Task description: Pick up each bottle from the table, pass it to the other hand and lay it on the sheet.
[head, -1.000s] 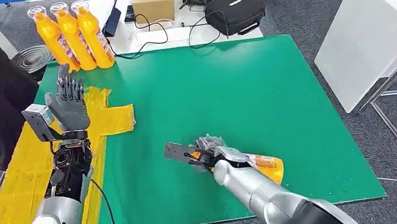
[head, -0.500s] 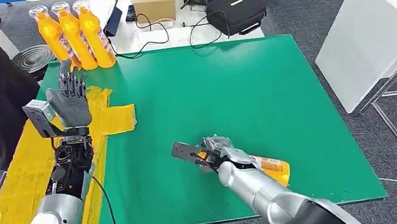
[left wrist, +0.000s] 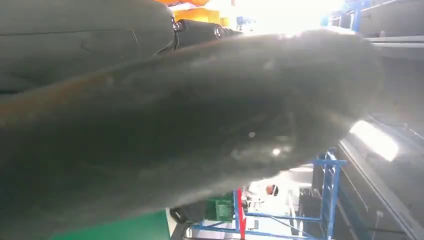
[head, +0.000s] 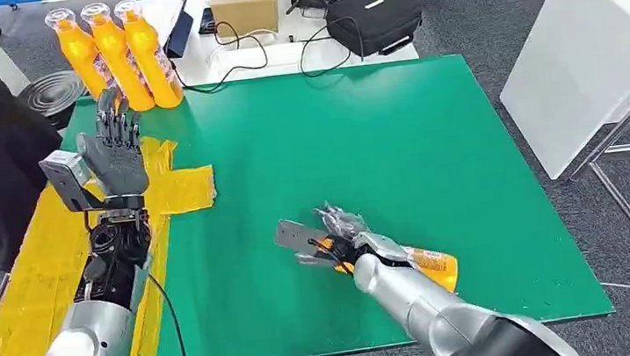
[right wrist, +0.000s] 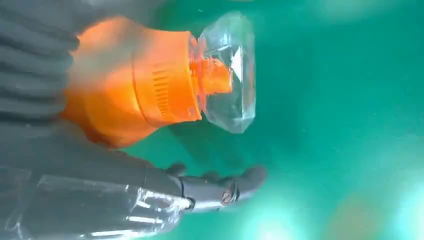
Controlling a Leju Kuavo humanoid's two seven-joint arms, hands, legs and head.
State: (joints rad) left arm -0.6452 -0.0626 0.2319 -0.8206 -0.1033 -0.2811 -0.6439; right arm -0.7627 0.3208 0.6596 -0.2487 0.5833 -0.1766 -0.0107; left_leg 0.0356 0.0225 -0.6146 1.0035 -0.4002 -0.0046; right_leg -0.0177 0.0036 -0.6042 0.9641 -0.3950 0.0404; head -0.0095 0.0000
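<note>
So over the last second your left hand (head: 112,159) has crept a bit further up over the yellow sheet (head: 180,190), fingers spread and holding nothing, while your right hand (head: 347,244) has slid slightly right, now open and letting go of the orange bottle (head: 431,265) lying near the green table's (head: 360,138) front edge. Handover hasn't started yet by the look of it. Count-wise: three bottles (head: 115,53) standing at the back left, one by your right hand, four total.

We count four orange bottles: three (head: 68,45) (head: 108,45) (head: 146,45) stand side by side at the table's far left corner, and one (head: 427,265) is by the right hand. We see one yellow sheet (head: 176,190), one cardboard box (head: 244,1) and one black bag (head: 372,17).
</note>
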